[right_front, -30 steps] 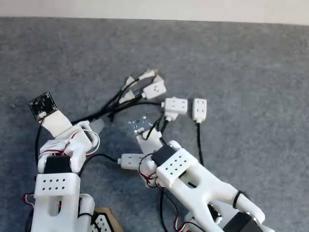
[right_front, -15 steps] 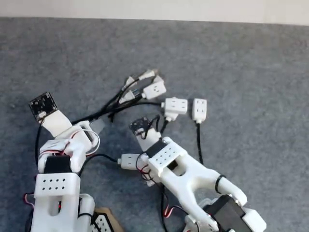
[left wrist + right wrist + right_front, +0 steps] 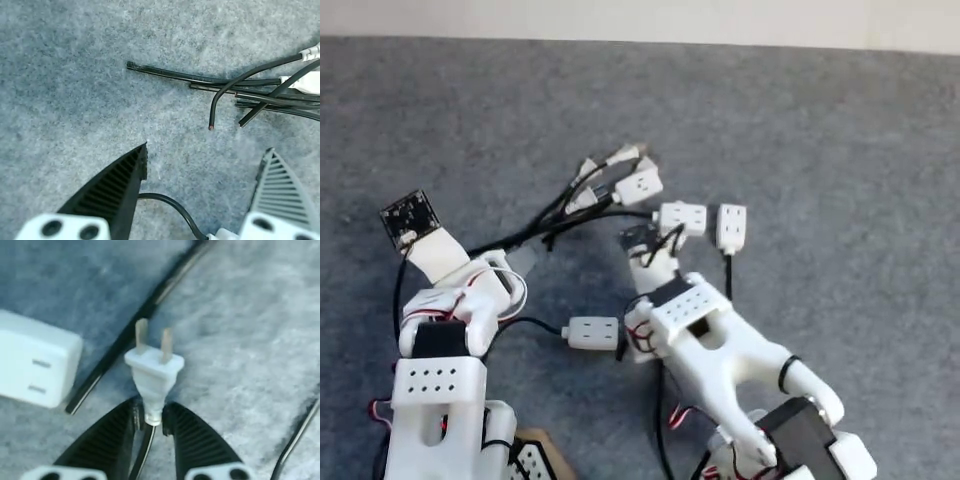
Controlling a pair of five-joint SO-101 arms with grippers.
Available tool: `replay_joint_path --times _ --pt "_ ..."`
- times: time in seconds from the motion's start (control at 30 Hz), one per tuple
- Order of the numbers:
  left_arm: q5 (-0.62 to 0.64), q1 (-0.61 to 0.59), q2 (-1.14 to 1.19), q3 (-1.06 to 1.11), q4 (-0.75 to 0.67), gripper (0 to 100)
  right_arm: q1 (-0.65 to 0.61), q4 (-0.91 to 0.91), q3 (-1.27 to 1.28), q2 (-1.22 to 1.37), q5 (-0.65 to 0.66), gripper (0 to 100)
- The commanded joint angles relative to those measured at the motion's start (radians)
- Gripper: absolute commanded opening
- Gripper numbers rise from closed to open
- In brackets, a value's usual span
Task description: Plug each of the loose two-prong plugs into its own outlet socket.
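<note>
over fuzzy grey carpet (image 3: 240, 340), ribbed right gripper (image 3: 150, 421) pinches a white plug (image 3: 152, 367).

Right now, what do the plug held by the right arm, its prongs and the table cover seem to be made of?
The plug looks like white moulded plastic: a smooth, slightly glossy body with rounded edges.
The prongs look like metal, perhaps brass: flat, dull yellowish blades.
The table cover seems to be grey felt or short carpet: matte, fuzzy, mottled fibres.
</note>
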Motion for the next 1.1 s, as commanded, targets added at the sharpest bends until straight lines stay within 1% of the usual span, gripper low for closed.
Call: replay_joint_path --times 0.0,0.27,0.43,0.57,0.67,0.8,0.87,0.97,1.07 --pt "0.012 0.004 0.005 -0.042 -0.011 35 0.099 -0.064 -0.024 -0.002 -0.008 4.0" --pt "0.012 0.024 0.005 -0.041 -0.009 35 0.183 -0.053 -0.119 -0.004 0.002 3.7" --pt "0.011 0.024 0.005 -0.041 -0.012 35 0.211 0.116 -0.234 -0.005 0.127 3.7" --pt "0.011 0.024 0.005 -0.041 -0.012 35 0.209 0.259 -0.378 0.001 0.137 3.7" --pt "0.011 0.024 0.005 -0.041 -0.012 35 0.213 0.223 -0.433 0.022 0.141 3.6" --pt "0.011 0.024 0.005 -0.041 -0.012 35 0.239 0.108 -0.401 0.125 0.143 0.2" --pt "0.011 0.024 0.005 -0.041 -0.011 35 0.246 0.054 -0.378 0.197 0.143 0.5" --pt "0.011 0.024 0.005 -0.041 -0.011 35 0.249 0.036 -0.366 0.291 0.143 0.5" --pt "0.011 0.024 0.005 -0.041 -0.011 35 0.249 0.041 -0.351 0.312 0.143 0.5"
